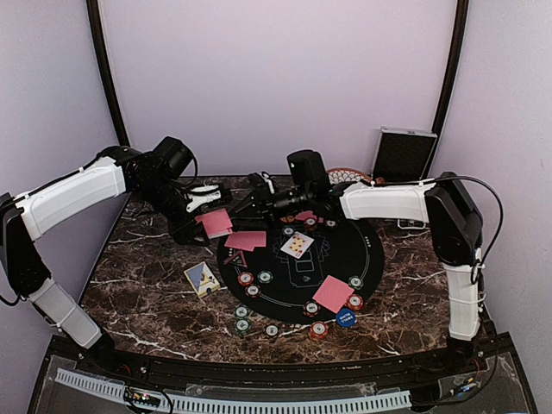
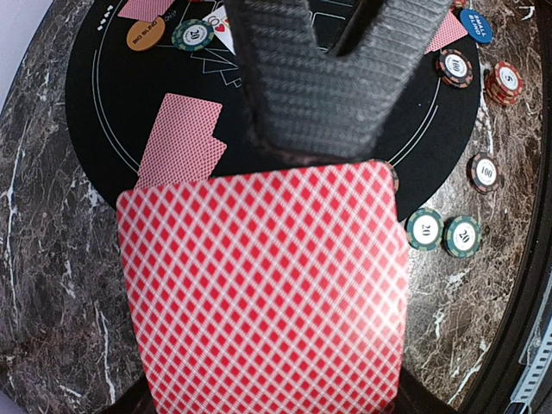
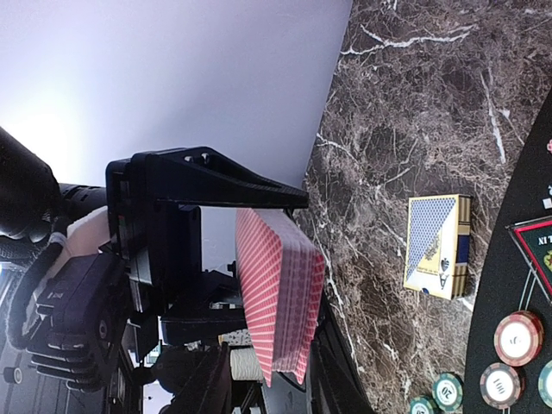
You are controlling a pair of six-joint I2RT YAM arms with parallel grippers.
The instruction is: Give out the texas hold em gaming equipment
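My left gripper [image 1: 207, 216] is shut on a thick deck of red-backed cards [image 1: 214, 222], held above the table's left side. The deck [image 2: 259, 293] fills the lower middle of the left wrist view and hides that gripper's fingers. My right gripper [image 1: 244, 207] reaches across to the deck's far edge, where its dark fingers [image 2: 315, 103] meet the top card. In the right wrist view the deck's end [image 3: 280, 285] lies between my right gripper's [image 3: 276, 379] parted jaws, with a small gap on one side. Red-backed cards [image 1: 246, 241], a face-up card [image 1: 297, 244] and chips [image 1: 246, 279] lie on the black mat [image 1: 371, 250].
A blue and yellow card box [image 1: 202, 279] lies on the marble left of the mat. A blue button [image 1: 346, 317] and an orange button [image 2: 145, 34] sit on the mat. More chips [image 1: 242, 325] lie off its near edge. A silver case [image 1: 403, 155] and a patterned bowl [image 1: 349, 175] stand at the back right.
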